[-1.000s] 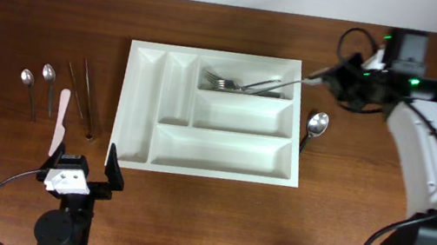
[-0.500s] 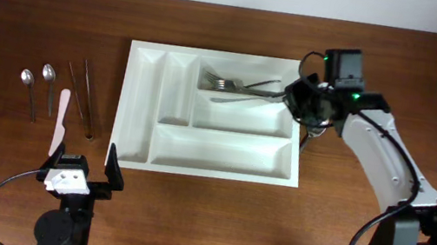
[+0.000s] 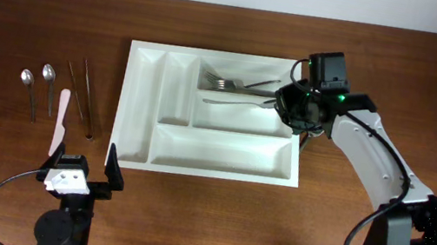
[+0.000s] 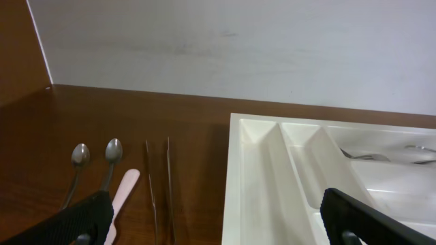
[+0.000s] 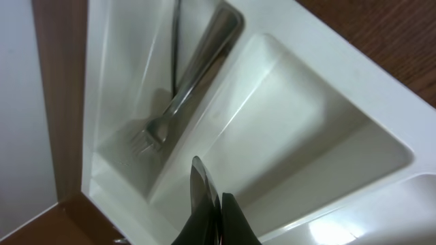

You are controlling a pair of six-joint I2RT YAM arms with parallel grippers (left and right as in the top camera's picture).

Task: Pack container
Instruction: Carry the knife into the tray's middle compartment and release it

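Note:
A white divided tray point(image 3: 217, 131) lies mid-table. Forks point(image 3: 221, 80) lie in its back right compartment and show in the right wrist view point(image 5: 180, 95). My right gripper point(image 3: 284, 107) is over the tray's right side, shut on a thin metal utensil point(image 3: 239, 102) that reaches left along the divider below the forks. In the right wrist view the jaws point(image 5: 211, 204) pinch its shiny end point(image 5: 199, 178) above the tray point(image 5: 320, 82). My left gripper point(image 3: 83, 173) is open and empty at the front left, its fingers point(image 4: 218, 224) wide apart.
Left of the tray lie two spoons point(image 3: 27, 79) point(image 3: 50, 76), a pale pink-handled utensil point(image 3: 61, 120) and two thin metal sticks point(image 3: 85, 101); these show in the left wrist view point(image 4: 112, 153). My right arm hides the table just right of the tray.
My right gripper moved from the back right, down and left over the tray's right side, carrying the utensil with it. It now covers the spoon that lay right of the tray. The left arm stayed still.

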